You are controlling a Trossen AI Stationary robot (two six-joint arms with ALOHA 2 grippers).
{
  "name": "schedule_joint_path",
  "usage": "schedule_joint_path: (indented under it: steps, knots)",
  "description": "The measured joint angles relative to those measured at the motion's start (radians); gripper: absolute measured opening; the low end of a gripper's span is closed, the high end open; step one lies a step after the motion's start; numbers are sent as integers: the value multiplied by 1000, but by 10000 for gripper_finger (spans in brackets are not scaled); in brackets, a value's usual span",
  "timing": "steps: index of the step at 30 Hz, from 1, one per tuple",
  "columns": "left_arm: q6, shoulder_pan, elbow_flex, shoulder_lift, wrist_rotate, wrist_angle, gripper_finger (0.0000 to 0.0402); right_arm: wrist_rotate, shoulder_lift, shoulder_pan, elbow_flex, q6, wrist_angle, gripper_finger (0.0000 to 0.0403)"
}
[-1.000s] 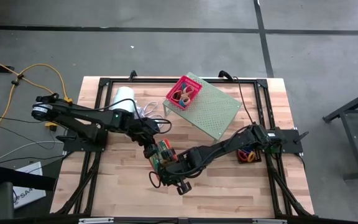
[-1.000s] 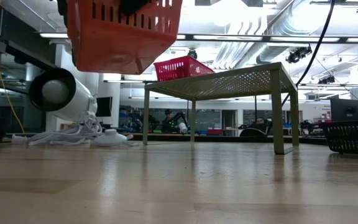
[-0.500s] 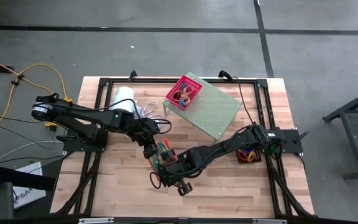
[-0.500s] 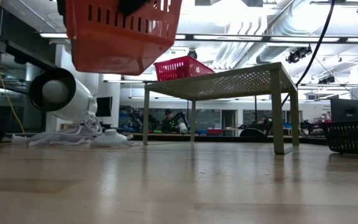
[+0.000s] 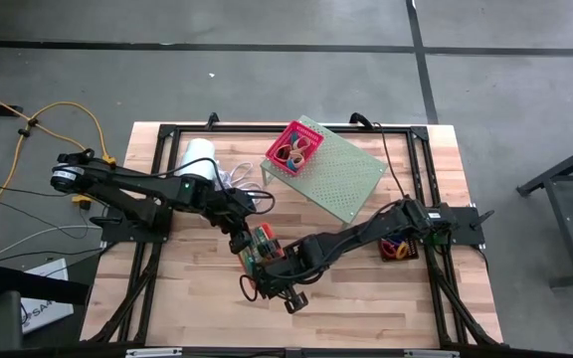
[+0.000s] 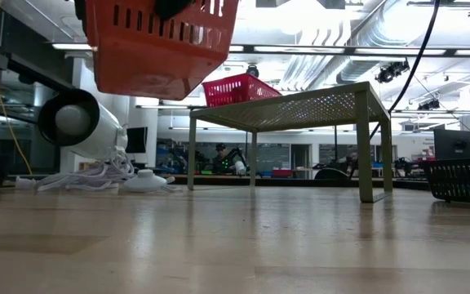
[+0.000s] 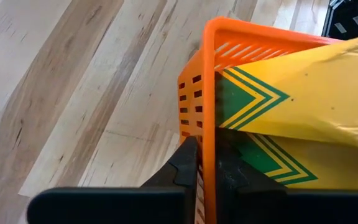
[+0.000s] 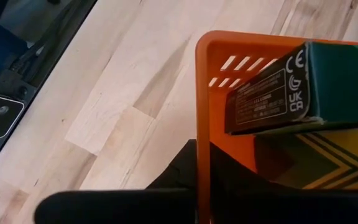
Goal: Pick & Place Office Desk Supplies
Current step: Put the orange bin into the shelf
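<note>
An orange-red mesh basket (image 5: 264,246) hangs in the air over the middle of the table, well clear of the tabletop in the low view (image 6: 161,45). It holds two boxes, one with yellow and green chevrons (image 7: 291,93) and one with a dark green printed end (image 8: 278,87). My left gripper (image 5: 248,243) is shut on the basket's wall on the side toward the table's left. My right gripper (image 5: 279,263) is shut on the wall on the opposite side. My left gripper pinches the basket's side wall just below the rim (image 7: 209,155), one finger (image 7: 188,168) outside and the other inside beside the boxes. The fingers slant down from the table's left. The basket hangs clear of the table. My right gripper pinches the opposite wall at its rim (image 8: 202,134), with one finger (image 8: 179,165) outside and the other inside the basket. It slants down from the table's right. The basket stays lifted, slightly tilted.
A pink basket (image 5: 293,149) with rubber bands stands on the pale green perforated shelf (image 5: 341,174) at the far middle. A black basket (image 5: 398,249) with colourful clips sits at the right. A white cylinder (image 5: 199,159) with a cord lies far left. Bare wood lies below and in front.
</note>
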Motion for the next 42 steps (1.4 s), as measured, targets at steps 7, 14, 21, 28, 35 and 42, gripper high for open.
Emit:
schedule_joint_path:
  steps: [7, 14, 21, 28, 35, 42]
  knots:
    - [4, 0, 5, -5, 3, 16, 51, -28, 7, 2, -4, 6, -10, 3]
    - [-3, 0, 7, -5, 9, 27, 69, -27, 8, 0, -4, 8, -11, 3]
    - [-4, 0, 5, -4, 22, 30, 70, -18, 6, 0, -4, 7, -7, 3]
    - [-3, 0, 4, -3, 25, 16, 70, 21, 5, 16, -3, 3, -8, 3]
    - [-4, 0, 3, -2, 26, 12, 70, 49, 2, 53, -2, 18, -14, 3]
    - [-7, 0, 2, -2, 25, 12, 70, 73, 2, 79, -2, 91, -45, 3]
